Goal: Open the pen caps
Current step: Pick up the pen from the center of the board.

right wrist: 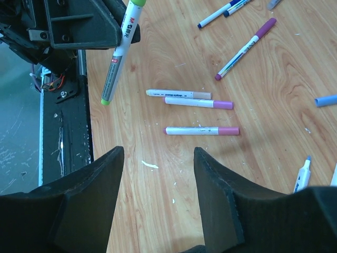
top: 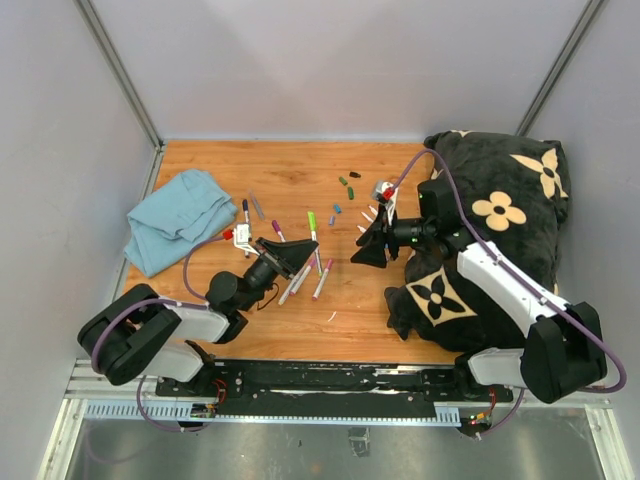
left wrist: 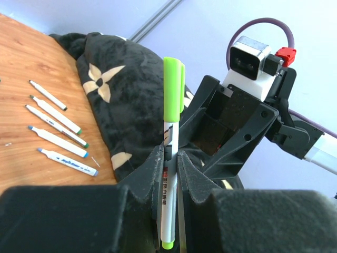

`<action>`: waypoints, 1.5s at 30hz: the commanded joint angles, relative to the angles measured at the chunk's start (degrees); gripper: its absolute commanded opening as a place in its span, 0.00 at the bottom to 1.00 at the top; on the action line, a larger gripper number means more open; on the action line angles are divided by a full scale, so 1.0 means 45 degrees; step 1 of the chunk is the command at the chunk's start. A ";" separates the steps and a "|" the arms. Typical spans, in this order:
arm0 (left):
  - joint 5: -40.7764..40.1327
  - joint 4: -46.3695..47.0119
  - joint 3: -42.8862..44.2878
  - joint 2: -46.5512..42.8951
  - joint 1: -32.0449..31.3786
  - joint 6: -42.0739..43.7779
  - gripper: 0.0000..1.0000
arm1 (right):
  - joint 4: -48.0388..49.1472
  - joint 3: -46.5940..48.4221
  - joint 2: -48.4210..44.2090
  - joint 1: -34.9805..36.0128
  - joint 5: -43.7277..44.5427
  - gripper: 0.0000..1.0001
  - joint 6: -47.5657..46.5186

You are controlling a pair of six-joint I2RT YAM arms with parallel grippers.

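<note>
My left gripper (left wrist: 169,154) is shut on the white barrel of a marker (left wrist: 168,190) and holds it above the table, its lime-green pen cap (left wrist: 173,87) still on. In the top view that cap (top: 312,221) sticks out past the left gripper (top: 303,250). My right gripper (right wrist: 158,153) stands open and empty, a short way right of the held marker (right wrist: 117,58) and facing it; the top view shows this right gripper (top: 359,247) too. Loose pen caps (top: 343,183) lie on the wood behind it. Pink-capped markers (right wrist: 202,130) lie left of the right gripper.
A black cushion with cream flowers (top: 500,220) fills the right side under the right arm. A folded blue cloth (top: 178,215) lies at the back left. Uncapped markers (left wrist: 55,118) lie in a row beside the cushion. More capped markers (top: 300,285) lie under the left gripper.
</note>
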 commanded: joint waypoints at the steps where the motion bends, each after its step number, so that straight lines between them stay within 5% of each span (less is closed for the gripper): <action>1: 0.0012 0.1667 0.0126 0.0420 -0.0023 -0.0228 0.00 | 0.0334 -0.0062 0.0214 0.0360 0.0023 0.57 0.0050; 16: -0.1504 0.2644 0.1034 0.1908 -0.1304 -0.0050 0.00 | 0.0822 -0.0103 0.0534 0.0874 0.0066 0.65 0.0354; 28: -0.2651 0.3053 0.1869 0.2958 -0.2153 0.0771 0.00 | 0.1772 -0.0288 0.1023 0.1561 0.0854 0.61 0.2196; 32: -0.2769 0.3067 0.1943 0.2998 -0.2275 0.1008 0.00 | 0.1869 -0.0292 0.1151 0.1717 0.0984 0.52 0.2582; 42: -0.2655 0.3188 0.1866 0.2772 -0.2379 0.1398 0.00 | 0.1779 -0.0043 0.1593 0.1743 0.0637 0.05 0.2933; 45: -0.2625 0.3138 0.1708 0.2520 -0.2379 0.1585 0.07 | 0.1259 0.0199 0.1647 0.1625 0.0296 0.01 0.2414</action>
